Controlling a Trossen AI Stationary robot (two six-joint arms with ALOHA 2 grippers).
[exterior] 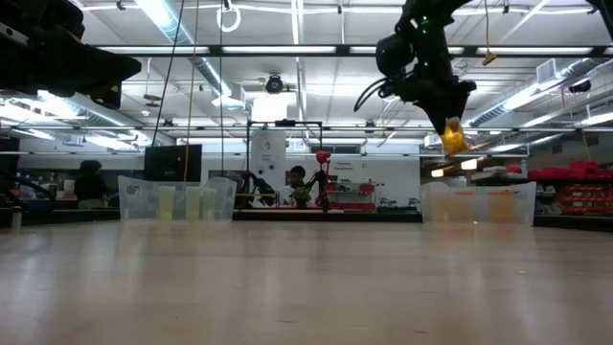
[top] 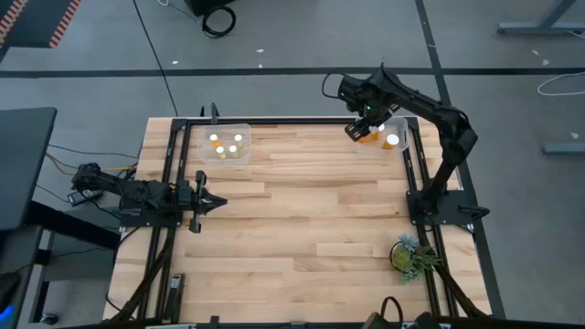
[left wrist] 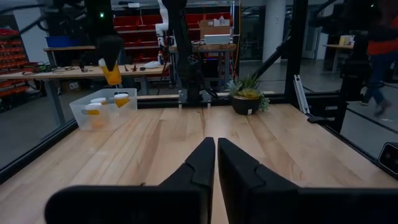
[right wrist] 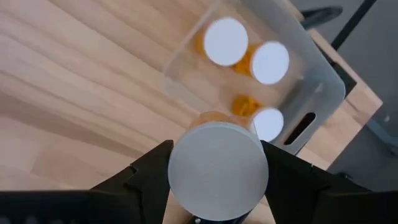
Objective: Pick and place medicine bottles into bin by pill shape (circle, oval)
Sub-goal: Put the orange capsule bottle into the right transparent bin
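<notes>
My right gripper (top: pixel 359 131) is shut on an amber medicine bottle (top: pixel 367 136) with a white cap, held high over the near-left side of the clear right bin (top: pixel 399 123) at the table's far right. That bin holds three white-capped bottles (right wrist: pixel 268 62). The clear left bin (top: pixel 239 130) at the far left holds several bottles (top: pixel 225 146). My left gripper (top: pixel 215 203) is shut and empty, high over the table's left side. My right gripper pinches the bottle at its cap end (right wrist: pixel 180 168) between its two fingers (right wrist: pixel 146 177), one on each side. The fingers point down from above, and the cap faces back toward the wrist. The amber body (exterior: pixel 454 139) hangs below the fingers, slightly tilted, well clear of the bin.
A small green plant in a dark pot (top: pixel 409 256) stands near the table's near right corner. A black frame rail (top: pixel 169 164) runs along the table's edges. Bare wood lies between the two bins and across the table's middle (top: pixel 311 210).
</notes>
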